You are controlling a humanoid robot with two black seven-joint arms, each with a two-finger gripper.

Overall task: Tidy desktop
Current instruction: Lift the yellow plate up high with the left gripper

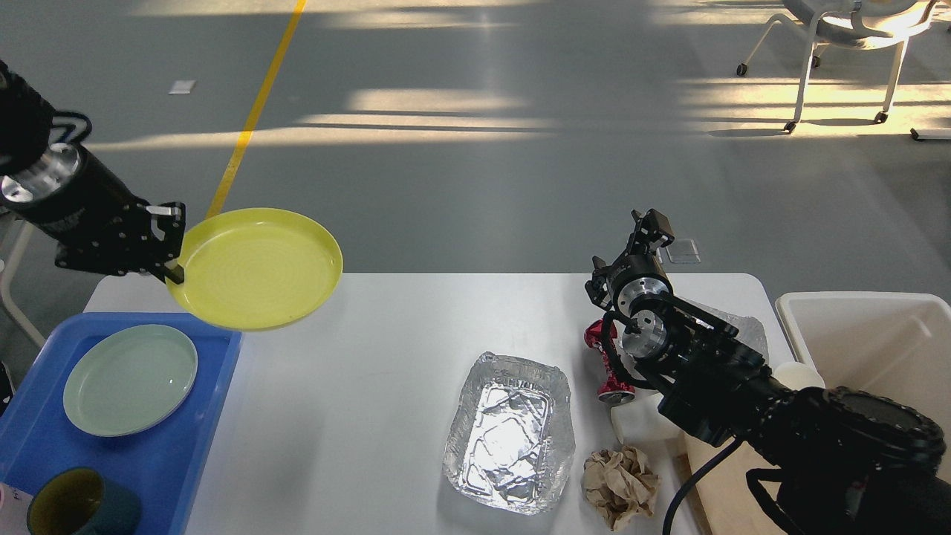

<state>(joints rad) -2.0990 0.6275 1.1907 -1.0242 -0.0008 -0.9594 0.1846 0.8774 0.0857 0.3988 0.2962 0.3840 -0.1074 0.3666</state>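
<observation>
My left gripper [172,253] is shut on the left rim of a yellow plate [256,267], held high above the far left of the white desktop [386,357]. On the desktop lie a crumpled foil tray [511,435], a crushed red can [605,357] and a ball of brown paper [619,487]. My right gripper [648,227] hangs over the desktop's far right edge, above the can; its fingers are small and dark, so I cannot tell its state.
A blue tray [186,461] at the left holds a pale green plate [130,379] and a dark cup [78,505]. A white bin [869,349] stands at the right. A white container [639,423] sits partly under my right arm. Chairs stand on the floor beyond.
</observation>
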